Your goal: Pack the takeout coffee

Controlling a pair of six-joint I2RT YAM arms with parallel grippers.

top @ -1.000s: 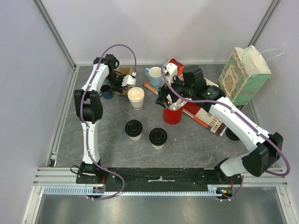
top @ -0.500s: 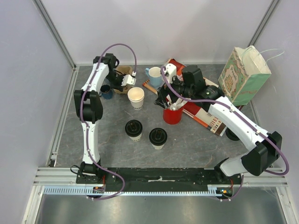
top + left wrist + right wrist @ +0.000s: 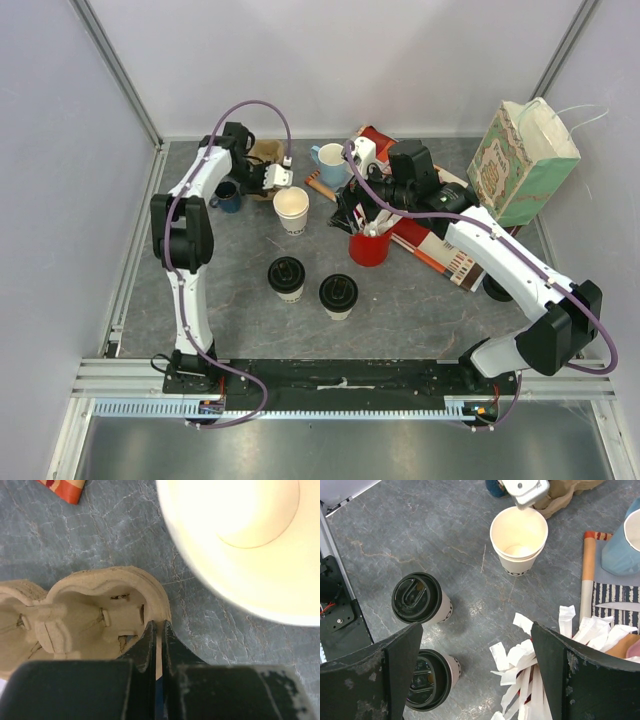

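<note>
pulp carrier [image 3: 95,605] half cut off, rim pinched by left gripper [image 3: 157,626]; right gripper [image 3: 475,652] wide open, empty.

Left wrist view crops the open cup [image 3: 240,545]; the left gripper [image 3: 159,630] covers part of the carrier [image 3: 90,605].

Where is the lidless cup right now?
Top view: left of centre, the lidless cup stands behind the two lidded cups, just right of the left gripper, which pinches the carrier.
</note>
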